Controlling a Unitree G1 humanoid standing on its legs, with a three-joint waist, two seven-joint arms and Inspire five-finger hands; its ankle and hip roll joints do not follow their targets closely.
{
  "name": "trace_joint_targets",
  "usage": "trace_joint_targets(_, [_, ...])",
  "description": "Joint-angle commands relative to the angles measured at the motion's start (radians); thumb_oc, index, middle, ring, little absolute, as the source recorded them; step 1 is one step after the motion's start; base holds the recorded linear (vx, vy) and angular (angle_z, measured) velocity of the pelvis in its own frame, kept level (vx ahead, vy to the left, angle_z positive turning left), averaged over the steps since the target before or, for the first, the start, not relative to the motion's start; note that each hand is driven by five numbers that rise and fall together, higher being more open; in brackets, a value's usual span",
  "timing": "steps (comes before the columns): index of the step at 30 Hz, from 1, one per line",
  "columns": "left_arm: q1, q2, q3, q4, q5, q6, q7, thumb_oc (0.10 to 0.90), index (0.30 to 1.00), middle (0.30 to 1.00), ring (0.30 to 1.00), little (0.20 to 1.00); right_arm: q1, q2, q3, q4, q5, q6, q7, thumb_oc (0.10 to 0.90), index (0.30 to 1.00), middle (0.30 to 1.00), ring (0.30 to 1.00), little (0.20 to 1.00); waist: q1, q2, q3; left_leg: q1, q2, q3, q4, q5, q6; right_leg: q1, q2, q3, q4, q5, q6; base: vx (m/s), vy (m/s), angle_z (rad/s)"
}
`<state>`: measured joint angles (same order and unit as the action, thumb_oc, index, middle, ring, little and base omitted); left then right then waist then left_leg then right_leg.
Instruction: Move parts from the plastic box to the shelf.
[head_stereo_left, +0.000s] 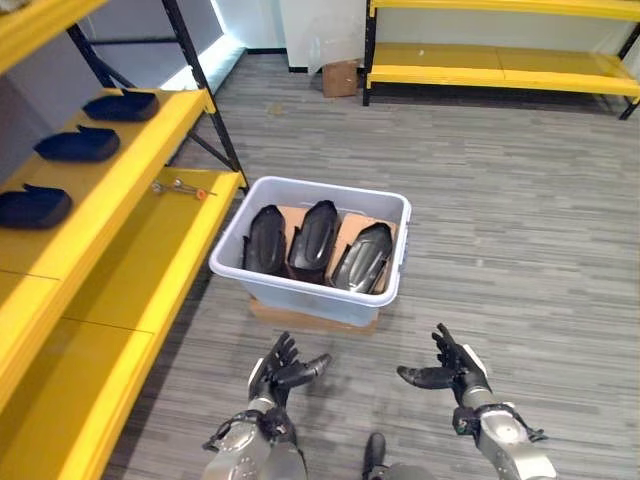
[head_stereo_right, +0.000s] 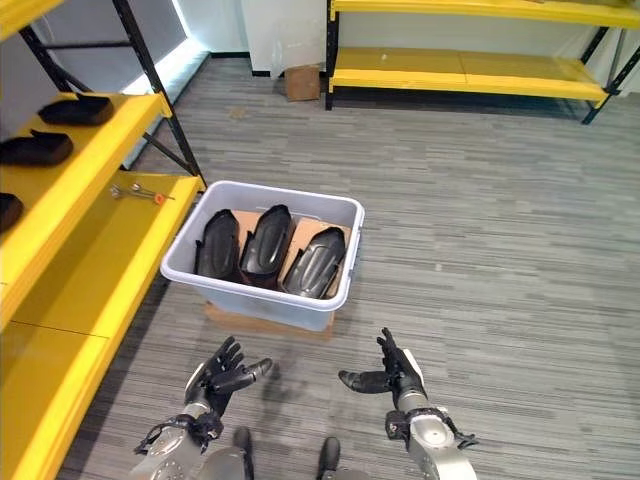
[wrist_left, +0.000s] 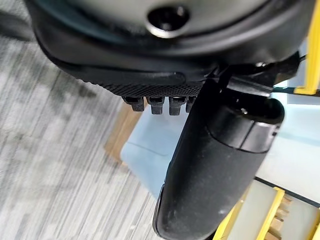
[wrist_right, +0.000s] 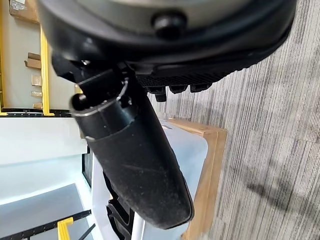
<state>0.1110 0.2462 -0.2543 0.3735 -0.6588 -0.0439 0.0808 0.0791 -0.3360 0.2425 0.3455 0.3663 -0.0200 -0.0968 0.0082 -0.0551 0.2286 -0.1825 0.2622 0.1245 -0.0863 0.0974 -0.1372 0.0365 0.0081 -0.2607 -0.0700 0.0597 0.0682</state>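
A pale grey plastic box (head_stereo_left: 300, 290) stands on the floor on a flat wooden board (head_stereo_left: 300, 318). Three dark curved parts (head_stereo_left: 316, 236) lie side by side in it on brown cardboard. On the yellow shelf (head_stereo_left: 150, 130) at the left rest three more dark parts (head_stereo_left: 78, 145). My left hand (head_stereo_left: 280, 372) and my right hand (head_stereo_left: 450, 372) hover low before the box, both open and empty, thumbs turned inward. The box wall (wrist_left: 150, 150) shows past the left hand's thumb, and the box corner (wrist_right: 197, 150) past the right hand's thumb.
A lower yellow shelf board (head_stereo_left: 140, 270) carries a small wrench-like tool (head_stereo_left: 180, 186). Black uprights (head_stereo_left: 205, 85) frame the rack. Another yellow rack (head_stereo_left: 500, 60) stands at the back, with a cardboard box (head_stereo_left: 340, 76) beside it. Grey striped floor surrounds the box.
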Motion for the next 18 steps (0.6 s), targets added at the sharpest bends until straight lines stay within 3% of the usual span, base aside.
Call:
trace_joint_targets(1, [-0.018,0.054,0.022,-0.121,0.021,-0.073,0.0,0.9,1.0,1.0,1.0,1.0,-0.025,-0.034,-0.01,-0.077,0.013,-0.089,-0.005,0.9,1.0,1.0,1.0,1.0,0.02,0.012,-0.018,0.02,0.029,-0.019,0.036,0.102,0.009,0.039,-0.099,0.063,0.083,-0.128,-0.003,0.19,0.123,-0.33])
trace_joint_targets(3, [-0.009,0.055,0.03,-0.119,0.021,-0.076,-0.006,0.9,1.0,1.0,1.0,1.0,-0.019,-0.028,-0.007,-0.076,0.004,-0.083,0.01,0.9,1.0,1.0,1.0,1.0,0.025,0.02,-0.037,0.066,0.02,-0.015,0.009,0.083,0.014,0.058,-0.101,0.069,0.091,-0.138,0.007,0.24,0.194,-0.61])
trace_joint_targets(8, [-0.028,0.07,0.03,-0.122,0.017,-0.079,0.001,0.9,1.0,1.0,1.0,1.0,-0.015,-0.004,-0.009,-0.083,0.005,-0.073,0.014,0.9,1.0,1.0,1.0,1.0,0.026,0.001,-0.057,0.087,-0.035,0.026,0.054,0.03,0.041,0.076,-0.154,0.087,0.12,-0.144,0.03,0.23,0.222,-0.57])
trace_joint_targets(12, [-0.041,0.089,0.026,-0.129,0.027,-0.079,0.013,0.9,1.0,1.0,1.0,1.0,-0.036,0.013,0.004,-0.088,-0.011,-0.064,0.018,0.9,1.0,1.0,1.0,1.0,0.03,-0.028,-0.071,0.069,-0.108,0.046,0.096,-0.049,0.089,0.047,-0.223,0.1,0.119,-0.081,0.078,0.13,0.209,0.24])
trace_joint_targets(18, [-0.067,0.1,0.028,-0.133,0.033,-0.086,0.023,0.9,1.0,1.0,1.0,1.0,-0.093,0.023,0.034,-0.096,-0.035,-0.063,0.018,0.9,1.0,1.0,1.0,1.0,0.04,-0.041,-0.061,0.062,-0.188,0.052,0.106,-0.112,0.147,-0.019,-0.285,0.108,0.191,0.016,0.121,0.09,0.195,-0.14])
